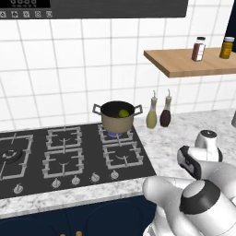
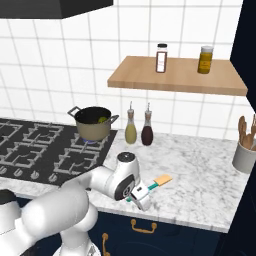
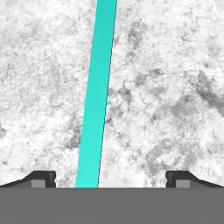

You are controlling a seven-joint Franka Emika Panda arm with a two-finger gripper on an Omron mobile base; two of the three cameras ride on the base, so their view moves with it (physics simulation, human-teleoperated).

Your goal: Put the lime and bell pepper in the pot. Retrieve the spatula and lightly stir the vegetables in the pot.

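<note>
The tan pot stands on the back right burner, and the yellow-green lime lies inside it. The bell pepper is hidden from view. On the marble counter lies the spatula, a teal handle with a tan blade at its far end. My gripper hangs low over the near end of that handle, jaws open. In the hand view the spatula's teal handle runs up between the fingertips, closer to the left one, and nothing touches it.
A yellow-green bottle and a dark red-brown bottle stand right of the pot. A wooden shelf above holds two jars. A grey utensil holder sits at the counter's far right. The stove has several burners.
</note>
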